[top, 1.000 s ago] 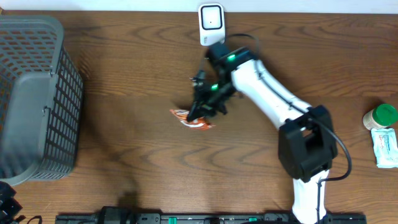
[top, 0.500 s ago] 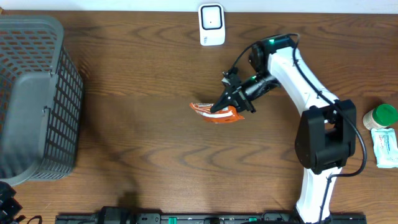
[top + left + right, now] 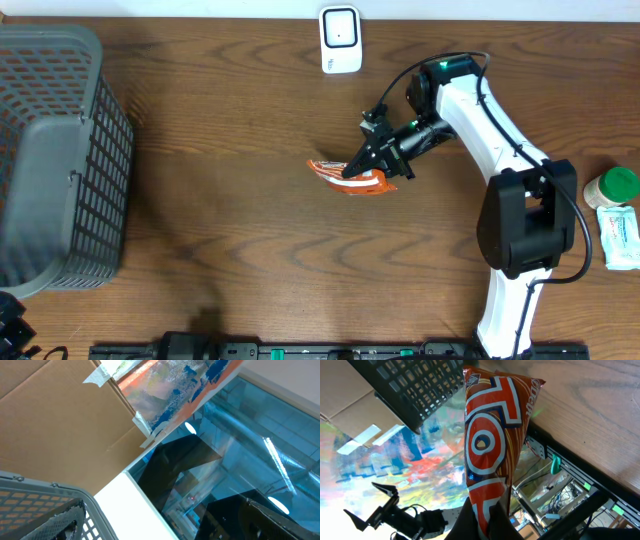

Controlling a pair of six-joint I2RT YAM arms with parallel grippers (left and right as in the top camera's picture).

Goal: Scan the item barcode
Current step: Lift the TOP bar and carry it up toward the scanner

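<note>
An orange snack packet (image 3: 352, 183) with red, white and blue print hangs over the middle of the table, pinched at one end by my right gripper (image 3: 366, 163), which is shut on it. In the right wrist view the packet (image 3: 492, 425) stretches straight up from between the dark fingers (image 3: 470, 520). No barcode shows on the face I see. The white scanner (image 3: 340, 40) stands at the table's far edge, up and to the left of the packet. My left gripper (image 3: 162, 530) stays off to the left by the basket, its jaws wide apart and empty.
A grey mesh basket (image 3: 60, 150) fills the left end of the table. A green-lidded jar (image 3: 612, 187) and a white packet (image 3: 620, 237) lie at the right edge. Bare wood lies between the basket and the held packet.
My right arm has swung to the right with the packet held in it, away from below the scanner, and has barely moved in the last half second. The left gripper is still.
</note>
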